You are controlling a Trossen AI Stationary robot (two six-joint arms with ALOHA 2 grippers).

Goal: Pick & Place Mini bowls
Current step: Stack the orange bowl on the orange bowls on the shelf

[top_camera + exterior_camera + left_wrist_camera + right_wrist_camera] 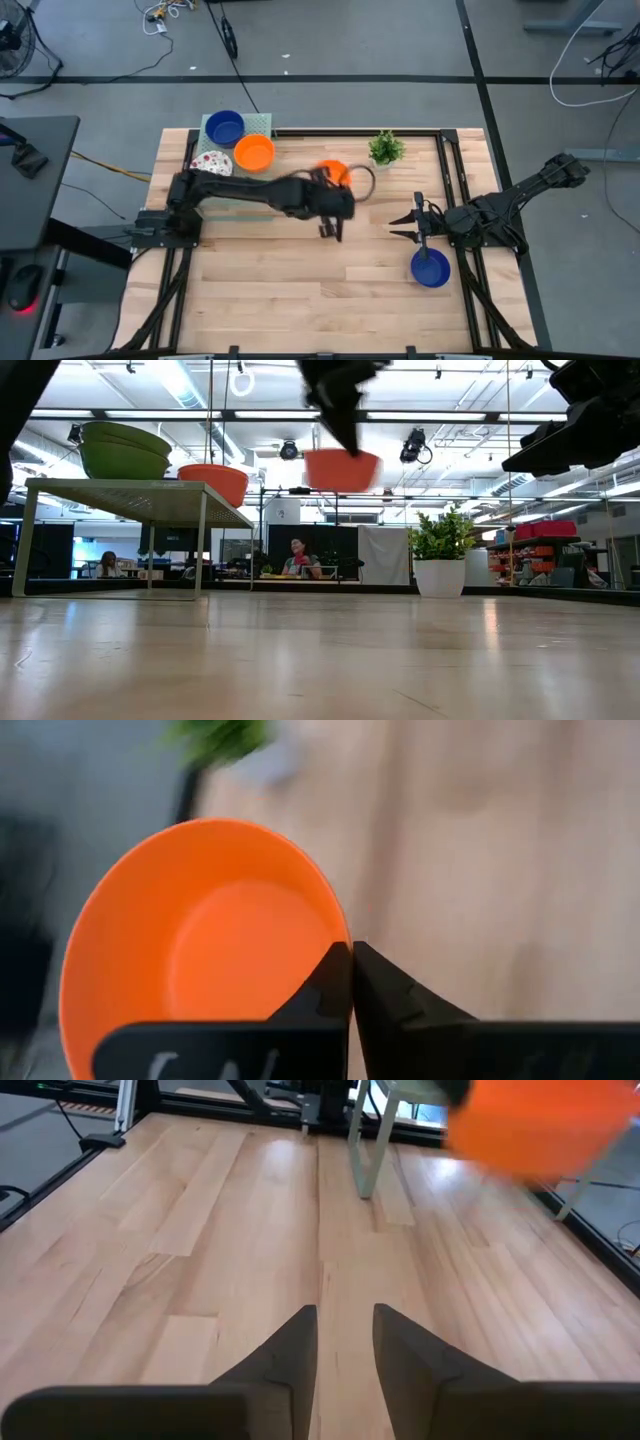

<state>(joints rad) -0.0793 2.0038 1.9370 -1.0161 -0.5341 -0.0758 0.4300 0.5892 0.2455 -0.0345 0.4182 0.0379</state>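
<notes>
My left gripper (337,185) is out over the middle of the table, shut on an orange mini bowl (333,171). The low view shows this bowl (342,468) lifted high above the tabletop. Another orange bowl (255,153), a dark blue bowl (225,128) and a white red-speckled bowl (211,163) sit on a rack (262,122) at the far left. A second dark blue bowl (430,269) rests on the table by the right edge. My right gripper (404,224) waits open, just beyond that bowl. My left gripper pinches the orange bowl's rim (338,935), one finger (318,990) inside the bowl and the other (385,995) outside its wall. The bowl is lifted clear of the table and hangs below the fingers (338,405), its opening facing roughly upward.
A small green potted plant (386,148) stands near the far edge, right of the held bowl. The rack (120,490) is raised on legs. Bare wood (290,290) lies across the near half. People sit in the room beyond (297,557).
</notes>
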